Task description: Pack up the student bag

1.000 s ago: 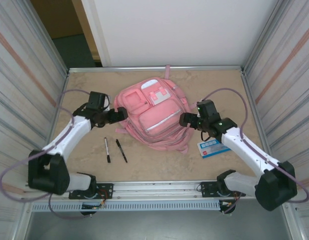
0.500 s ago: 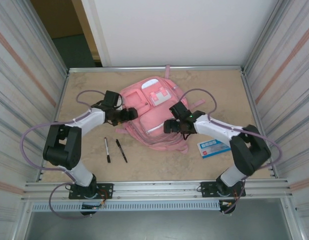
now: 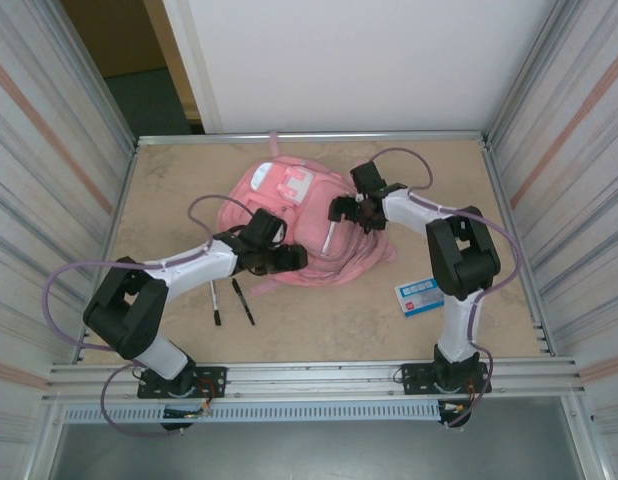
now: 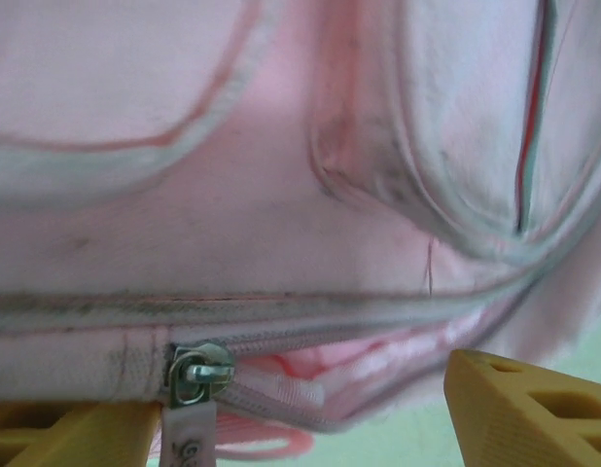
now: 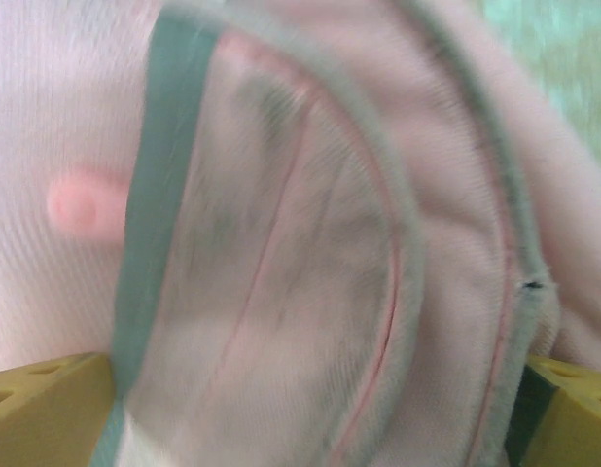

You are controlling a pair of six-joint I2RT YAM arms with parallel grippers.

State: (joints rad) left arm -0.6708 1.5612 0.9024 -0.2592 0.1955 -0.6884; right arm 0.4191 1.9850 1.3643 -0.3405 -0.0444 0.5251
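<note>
Beige table (image 3: pixel 169 175); on it student bag (image 3: pixel 289 215); black pen (image 3: pixel 214 303); second pen (image 3: pixel 243 302); blue-white card (image 3: pixel 426 295)

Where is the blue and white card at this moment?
Top view: the card lies on the table's right side, beside the right arm, clear of the pink backpack.

Two pens (image 3: pixel 230 302) lie side by side (not touching); a blue-and-white card (image 3: pixel 426 294) lies well apart.

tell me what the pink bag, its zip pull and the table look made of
Bag: soft woven cloth, matte, likely polyester; it shows a fine weave, folds and grubby marks.
Zip pull: looks like metal, silvery with a glint.
Table: hard smooth top with a mottled beige stone look, possibly laminate.
</note>
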